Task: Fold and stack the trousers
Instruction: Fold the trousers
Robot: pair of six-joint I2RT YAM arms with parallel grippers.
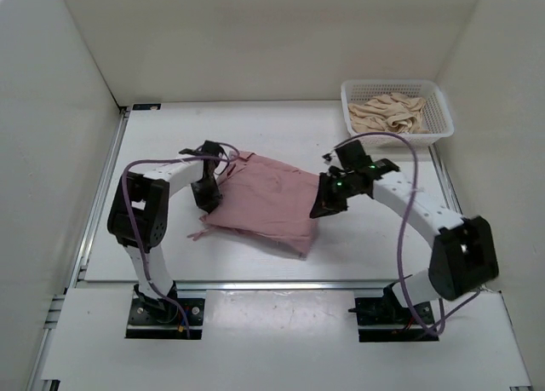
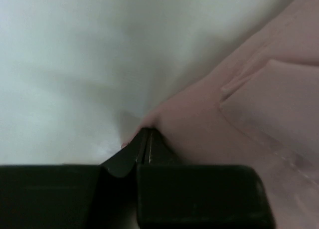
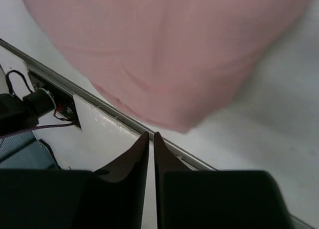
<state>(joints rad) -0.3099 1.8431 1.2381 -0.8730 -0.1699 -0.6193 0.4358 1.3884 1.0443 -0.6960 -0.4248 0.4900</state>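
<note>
Centrally on the white table (image 1: 153,238) lie the folded pink trousers (image 1: 268,199), between the two arms and well apart from the white basket (image 1: 441,110) of beige cloth (image 1: 390,112) at the far right corner. At their left edge, the left gripper (image 2: 146,139) has its jaws closed on a pinch of the fabric. At the right edge, the right gripper (image 3: 151,136) shows jaws drawn to a thin slit; whether any fabric is caught between them cannot be told.

Both arms bent inward; left hand (image 2: 146,137) pinches the trousers (image 2: 239,134), right hand (image 3: 151,137) closed.
</note>
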